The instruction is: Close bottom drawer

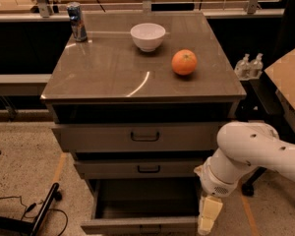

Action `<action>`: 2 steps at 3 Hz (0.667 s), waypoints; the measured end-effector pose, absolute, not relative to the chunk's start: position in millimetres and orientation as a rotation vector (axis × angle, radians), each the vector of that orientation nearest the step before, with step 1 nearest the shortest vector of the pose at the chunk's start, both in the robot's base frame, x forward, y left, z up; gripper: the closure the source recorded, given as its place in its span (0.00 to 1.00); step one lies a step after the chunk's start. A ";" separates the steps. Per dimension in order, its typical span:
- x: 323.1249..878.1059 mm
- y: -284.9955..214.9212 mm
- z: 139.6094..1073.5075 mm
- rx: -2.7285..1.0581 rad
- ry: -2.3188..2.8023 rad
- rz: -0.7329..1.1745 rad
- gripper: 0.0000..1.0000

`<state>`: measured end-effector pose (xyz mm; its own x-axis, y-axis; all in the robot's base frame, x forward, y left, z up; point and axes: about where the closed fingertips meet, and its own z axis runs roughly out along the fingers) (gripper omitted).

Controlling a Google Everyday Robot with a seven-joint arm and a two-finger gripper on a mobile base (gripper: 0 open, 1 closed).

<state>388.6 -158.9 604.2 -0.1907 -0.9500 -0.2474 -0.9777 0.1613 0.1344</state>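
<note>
The bottom drawer (137, 225) of the grey-brown cabinet is pulled far out; its low front sits at the bottom edge of the camera view and its inside looks dark and empty. The middle drawer (137, 168) and top drawer (137, 136) above it stand slightly out, each with a small dark bar handle. My white arm comes in from the right. My gripper (206, 218) points down at the right front corner of the open bottom drawer, close to its front.
On the cabinet top (108, 73) stand a white bowl (147, 36), an orange (184, 62) and a drink can (77, 21). Two clear bottles (249, 65) sit on a shelf to the right. Cables and a dark bar (42, 213) lie on the floor at the left.
</note>
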 end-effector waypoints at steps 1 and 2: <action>388.2 -157.2 549.6 -1.980 2.362 0.426 0.00; 385.8 -152.7 481.3 -2.049 2.391 0.432 0.00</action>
<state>385.8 -152.7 481.3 -0.1685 -0.9746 -0.1477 -0.9646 0.1322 0.2283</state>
